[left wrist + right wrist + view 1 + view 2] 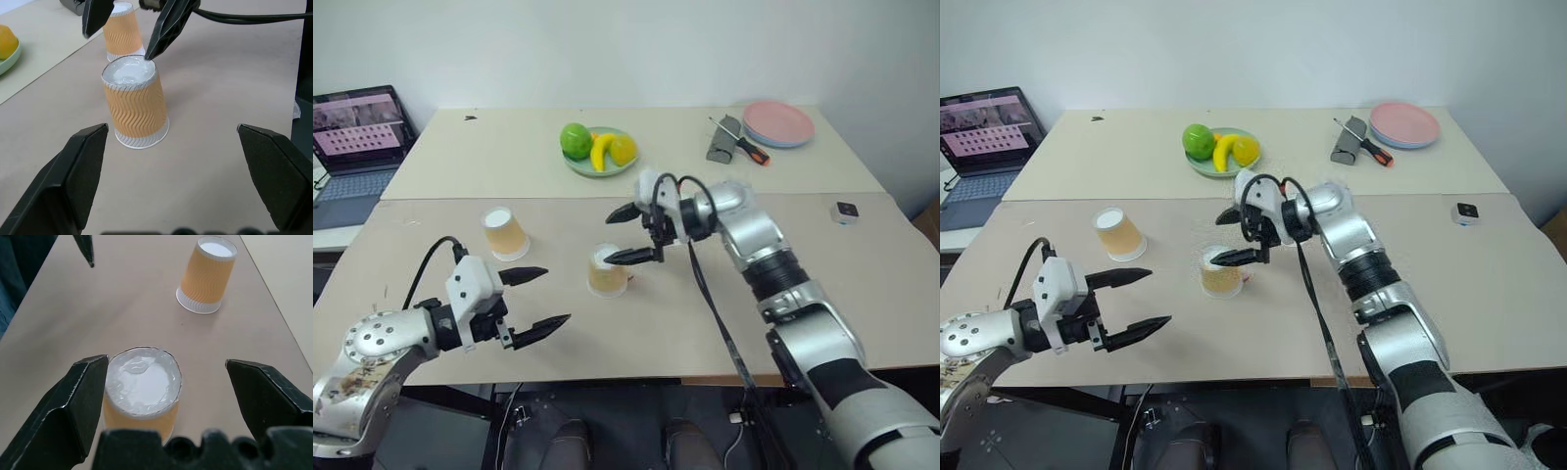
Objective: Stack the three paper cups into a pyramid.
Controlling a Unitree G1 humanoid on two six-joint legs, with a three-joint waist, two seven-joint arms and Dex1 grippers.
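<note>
With 3 paper cups in sight, the near cup (607, 273) upside down just under the spread, empty right gripper (633, 233) and the far cup (505, 233) well apart leftward, base-building looks underway; next they need nudging together on open mid-table, left gripper (535, 298) likewise agape.

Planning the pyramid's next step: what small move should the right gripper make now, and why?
Probably lift the right gripper clear. It is open over the upside-down near cup, which stands free on the table, apart from the far cup.
</note>
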